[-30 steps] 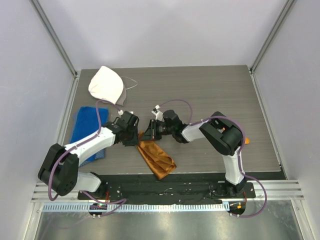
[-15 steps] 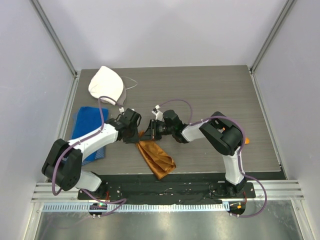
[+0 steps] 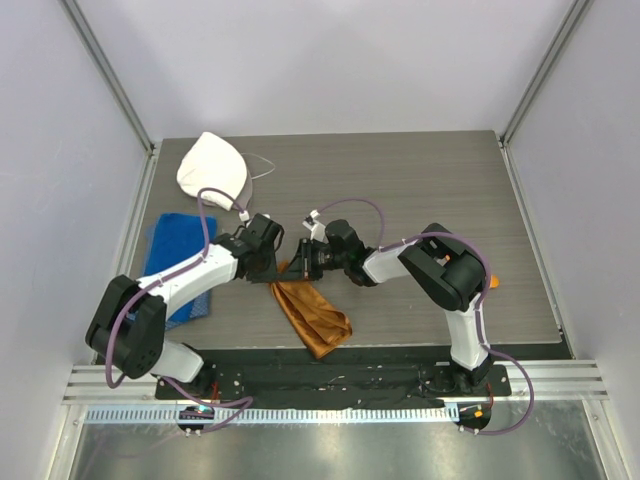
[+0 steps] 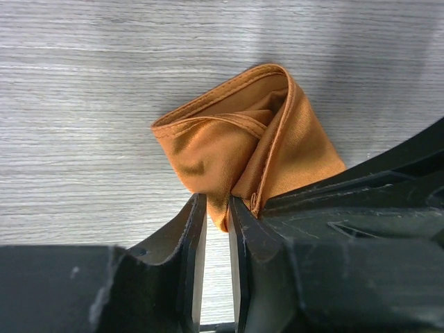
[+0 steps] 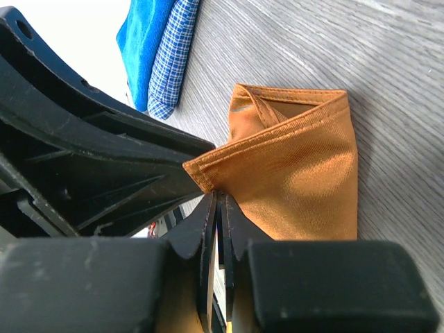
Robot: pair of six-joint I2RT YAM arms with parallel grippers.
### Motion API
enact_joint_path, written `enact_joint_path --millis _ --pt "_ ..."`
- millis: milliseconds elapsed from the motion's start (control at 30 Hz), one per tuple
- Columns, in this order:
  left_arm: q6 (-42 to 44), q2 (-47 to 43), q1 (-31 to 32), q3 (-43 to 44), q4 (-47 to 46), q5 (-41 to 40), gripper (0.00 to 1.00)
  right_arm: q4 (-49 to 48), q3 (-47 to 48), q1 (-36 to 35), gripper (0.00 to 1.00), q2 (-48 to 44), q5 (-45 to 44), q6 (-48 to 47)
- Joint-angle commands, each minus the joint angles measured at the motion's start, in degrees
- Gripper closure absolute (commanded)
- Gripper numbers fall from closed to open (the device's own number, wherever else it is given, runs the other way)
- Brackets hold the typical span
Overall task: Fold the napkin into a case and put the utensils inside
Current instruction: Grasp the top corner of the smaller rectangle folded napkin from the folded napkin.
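The rust-orange napkin [image 3: 312, 315] lies crumpled near the table's front edge, its upper end lifted between the two grippers. My left gripper [image 3: 275, 268] is part open around a fold of the napkin [image 4: 229, 146], with the cloth between the tips of the left gripper [image 4: 216, 207]. My right gripper [image 3: 298, 262] faces it from the right. In the right wrist view the right gripper [image 5: 218, 198] is shut on the hemmed corner of the napkin [image 5: 298, 180]. The two grippers almost touch. No folded case shows. The utensils are hidden; only a small orange tip [image 3: 493, 281] shows behind the right arm.
A blue towel [image 3: 170, 255] lies at the left edge under the left arm; the blue towel [image 5: 149, 35] also shows in the right wrist view with a checkered cloth [image 5: 173, 66] beside it. A white rounded cloth cap [image 3: 213, 170] sits at the back left.
My left gripper has moved slightly at the napkin's raised end and closed a little around a fold of it. The right gripper has kept its grip and place.
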State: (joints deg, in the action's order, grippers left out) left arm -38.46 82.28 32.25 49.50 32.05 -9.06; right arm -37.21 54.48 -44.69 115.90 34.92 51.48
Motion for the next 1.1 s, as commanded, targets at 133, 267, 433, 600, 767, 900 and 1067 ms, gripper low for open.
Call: enact_joint_path --millis 133,267,433,600,767,900,1067 --pt "0.1 -1.3 0.2 0.1 -1.0 1.5 0.80 -0.8 2.6 -0.5 0.88 0.3 0.8 0.0" --pt "0.1 -0.1 0.2 0.3 -1.2 1.3 0.85 -0.1 3.2 -0.5 0.88 0.6 0.3 0.2" --pt "0.0 -1.9 0.2 0.9 -0.9 1.6 0.94 0.6 4.1 -0.6 0.88 2.1 -0.2 0.5" --pt "-0.1 -3.6 0.2 0.4 -0.3 2.3 1.00 1.2 5.5 -0.5 0.88 3.5 -0.6 0.2" --pt "-0.7 -5.1 0.2 -1.0 -2.2 5.3 1.00 3.3 7.1 -1.7 0.88 4.5 -1.0 -1.1" --pt "-2.6 -5.8 0.2 -2.5 -4.9 8.1 1.00 5.4 8.5 -2.6 0.88 6.0 -2.1 -1.6" --pt "-2.9 -5.5 0.1 -2.8 -3.0 2.0 1.00 11.2 9.7 -2.2 0.88 6.2 -4.9 -6.5"
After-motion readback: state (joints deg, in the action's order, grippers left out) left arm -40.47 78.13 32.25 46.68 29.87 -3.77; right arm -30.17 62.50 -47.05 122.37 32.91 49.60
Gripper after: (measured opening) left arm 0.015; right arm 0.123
